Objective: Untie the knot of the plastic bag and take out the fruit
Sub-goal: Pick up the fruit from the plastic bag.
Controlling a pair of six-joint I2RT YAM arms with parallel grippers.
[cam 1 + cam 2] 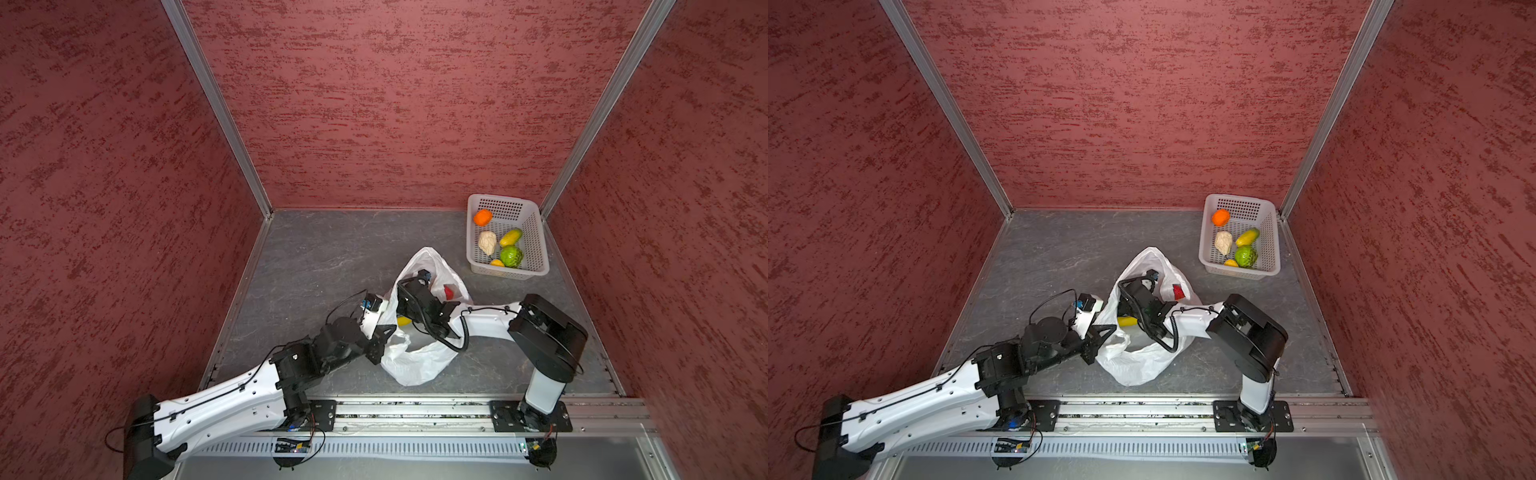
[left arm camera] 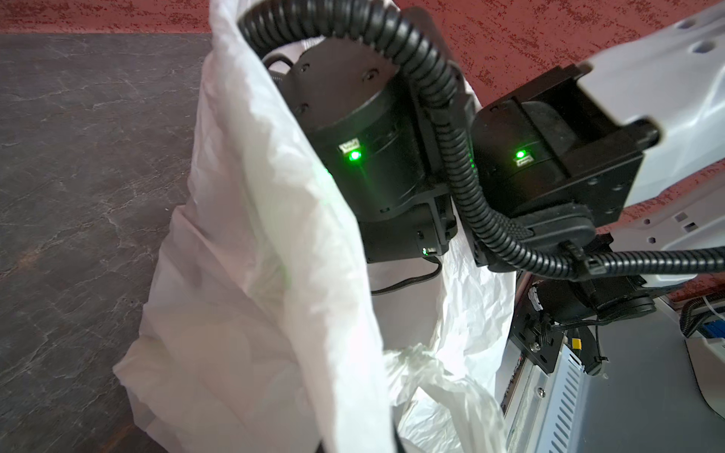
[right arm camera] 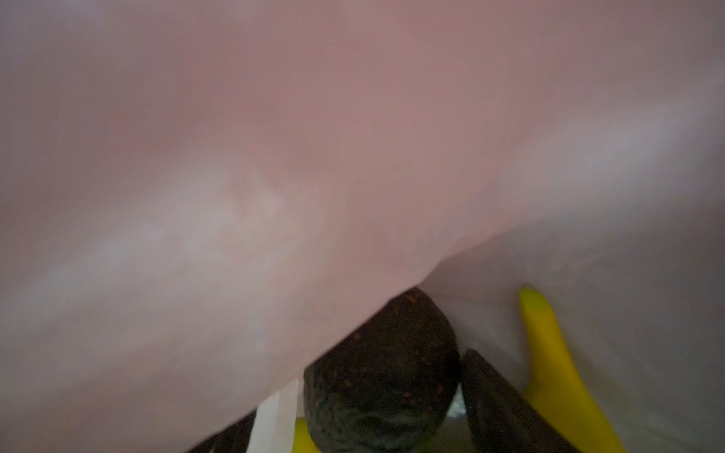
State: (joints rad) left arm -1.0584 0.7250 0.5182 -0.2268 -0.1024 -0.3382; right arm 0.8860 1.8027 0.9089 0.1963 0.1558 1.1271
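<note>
Grey stone-patterned desk (image 1: 324, 257). Left arm (image 1: 232, 395) reaches in from the near-left mount; right arm (image 1: 544, 332) folds over from the near-right mount. Plastic bag (image 1: 415, 365) lies mid-desk between the two arms, crumpled, its mouth open and its far side standing up. White perforated basket (image 1: 536, 232) sits in the far right corner, well apart from the bag. Left pincer (image 1: 388, 332) is at the bag's left rim, clenched. In the left wrist view the bag film runs taut down into it. Right pincer (image 3: 372, 388) is down inside the bag, hidden in both top views. In the right wrist view its fingers straddle a black fruit (image 3: 380, 364) — cannot tell whether they press on it. Fruit in the bag: banana (image 3: 557, 372) just beside the black fruit, red apple (image 1: 448, 292) toward the bag's right side. Fruit in the basket: bumpy green fruit (image 1: 511, 256), mango (image 1: 510, 237), beige piece (image 1: 487, 242), orange (image 1: 482, 217), lemon (image 1: 497, 262) — the lemon is at the near wall, touching the green fruit.
</note>
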